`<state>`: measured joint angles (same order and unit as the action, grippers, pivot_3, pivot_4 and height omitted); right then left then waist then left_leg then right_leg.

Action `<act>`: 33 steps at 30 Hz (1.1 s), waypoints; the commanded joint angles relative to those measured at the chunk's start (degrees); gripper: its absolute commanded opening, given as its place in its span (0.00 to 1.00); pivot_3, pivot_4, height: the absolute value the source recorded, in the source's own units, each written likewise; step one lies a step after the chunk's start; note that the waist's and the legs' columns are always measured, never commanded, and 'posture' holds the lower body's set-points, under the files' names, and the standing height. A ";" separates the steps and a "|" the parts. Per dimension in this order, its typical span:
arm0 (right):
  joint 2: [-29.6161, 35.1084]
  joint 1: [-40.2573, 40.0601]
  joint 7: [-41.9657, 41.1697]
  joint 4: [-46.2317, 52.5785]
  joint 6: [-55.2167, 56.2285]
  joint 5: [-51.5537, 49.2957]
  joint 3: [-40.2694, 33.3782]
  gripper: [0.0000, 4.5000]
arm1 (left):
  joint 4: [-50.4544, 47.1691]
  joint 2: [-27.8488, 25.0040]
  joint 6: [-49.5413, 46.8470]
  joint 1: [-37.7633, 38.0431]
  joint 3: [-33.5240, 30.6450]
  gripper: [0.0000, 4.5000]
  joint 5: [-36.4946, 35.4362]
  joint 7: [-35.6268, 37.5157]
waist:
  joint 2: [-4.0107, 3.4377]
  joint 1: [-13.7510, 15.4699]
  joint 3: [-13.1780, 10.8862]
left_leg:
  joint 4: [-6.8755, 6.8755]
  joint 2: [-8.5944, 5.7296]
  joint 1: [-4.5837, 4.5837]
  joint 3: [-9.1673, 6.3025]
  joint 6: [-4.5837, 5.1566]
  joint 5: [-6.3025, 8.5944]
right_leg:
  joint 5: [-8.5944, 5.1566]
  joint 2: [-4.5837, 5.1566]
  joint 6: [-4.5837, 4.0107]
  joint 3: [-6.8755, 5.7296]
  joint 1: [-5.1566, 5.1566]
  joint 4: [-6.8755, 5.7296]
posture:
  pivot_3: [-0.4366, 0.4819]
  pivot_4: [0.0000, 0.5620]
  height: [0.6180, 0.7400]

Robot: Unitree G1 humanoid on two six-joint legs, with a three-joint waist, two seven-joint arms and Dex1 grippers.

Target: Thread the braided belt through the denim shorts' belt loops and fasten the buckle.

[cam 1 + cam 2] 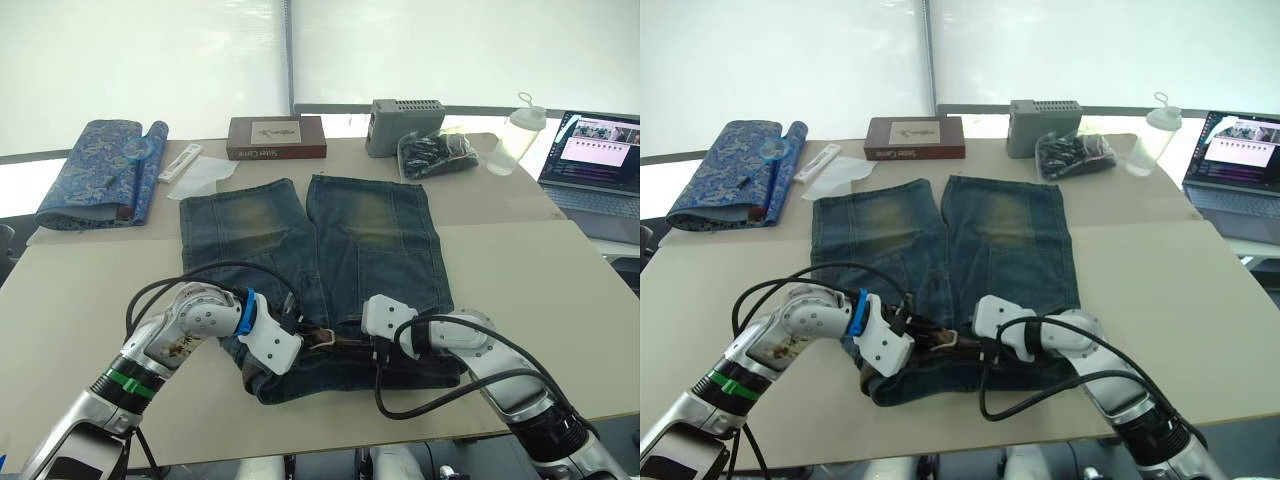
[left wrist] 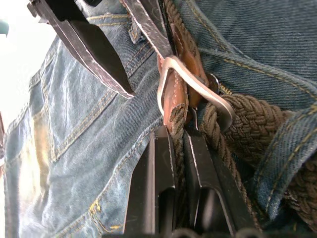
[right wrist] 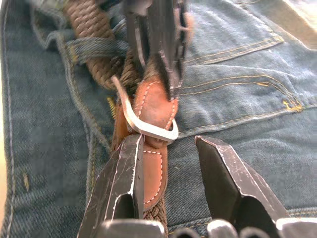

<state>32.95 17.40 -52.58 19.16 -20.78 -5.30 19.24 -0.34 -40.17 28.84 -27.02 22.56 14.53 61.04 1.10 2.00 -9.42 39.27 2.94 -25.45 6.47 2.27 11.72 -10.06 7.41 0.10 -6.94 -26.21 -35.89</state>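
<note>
1. At the waistband's middle, near table edge: buckle (image 2: pixel 190 84) sits on the denim shorts (image 1: pixel 310 250), silver frame tilted up, brown leather tab under it.
2. Braided belt (image 2: pixel 247 124) is already in the waistband; one belt loop (image 2: pixel 290 148) crosses over the weave just beside the buckle. Looks like threading is mostly done and fastening is the step in hand; far loops can't be checked from here.
3. Left gripper (image 2: pixel 178 144) is clamped on the belt right at the buckle, fingers pinching the leather and weave from both sides. Reads as an anchor: it pins the frame so it won't skid on the denim.
4. Right gripper (image 3: pixel 168 148) is spread apart, holding nothing. One finger sits by the leather just below the buckle frame; the other hovers over bare denim. Probably lining up to take the leather end or tip the frame.
5. Both grippers meet nose to nose over the buckle, so clearance is tight. Risk: fingers collide, or the frame flips.
6. Shorts lie flat, legs pointing away from the robot, waistband nearest it, which keeps the buckle in reach of both arms.
7. Further out, untouched: blue patterned cloth (image 1: pixel 95 170) far left, a book (image 1: pixel 275 137), a grey box (image 1: pixel 405 122), a clear bottle (image 1: pixel 515 135), a laptop (image 1: pixel 600 160) far right.
</note>
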 commanded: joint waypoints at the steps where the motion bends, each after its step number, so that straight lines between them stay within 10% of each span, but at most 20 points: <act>1: 0.13 0.33 -0.13 4.94 -0.97 -3.79 -3.88 0.41 | -1.03 0.67 -1.76 1.77 2.50 0.00 -1.09 1.72 | 0.00 0.07 0.00 | 0.00 0.00 0.00 0.00 0.00 0.00 | 0.00 0.00 0.00 0.00 0.00 0.01 | 0.48 0.27 0.74; 25: 9.95 -5.79 1.41 8.78 -2.41 -1.66 -5.46 0.41 | -2.25 5.27 -10.71 2.42 2.78 0.00 -6.08 3.43 | 0.00 0.27 0.00 | 0.00 -0.11 -0.07 -0.02 0.10 0.04 | 0.00 0.06 0.01 0.03 0.05 0.17 | 0.48 0.27 0.74; 33: 3.91 -2.17 2.85 7.93 -4.03 -1.23 -2.32 0.41 | -1.72 5.18 -8.70 1.18 2.97 0.00 -4.61 2.84 | 0.00 0.28 0.00 | 0.01 -0.08 -0.04 -0.03 0.07 0.05 | 0.00 0.04 0.00 0.03 0.06 0.14 | 0.48 0.27 0.74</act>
<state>37.32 14.06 -49.86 25.92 -24.53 -5.81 16.89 -1.75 -34.92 19.02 -25.92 23.82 9.03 63.47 1.10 2.28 -9.42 39.28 2.86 -25.50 6.45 2.35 11.76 -10.06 7.45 0.10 -6.90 -26.15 -35.76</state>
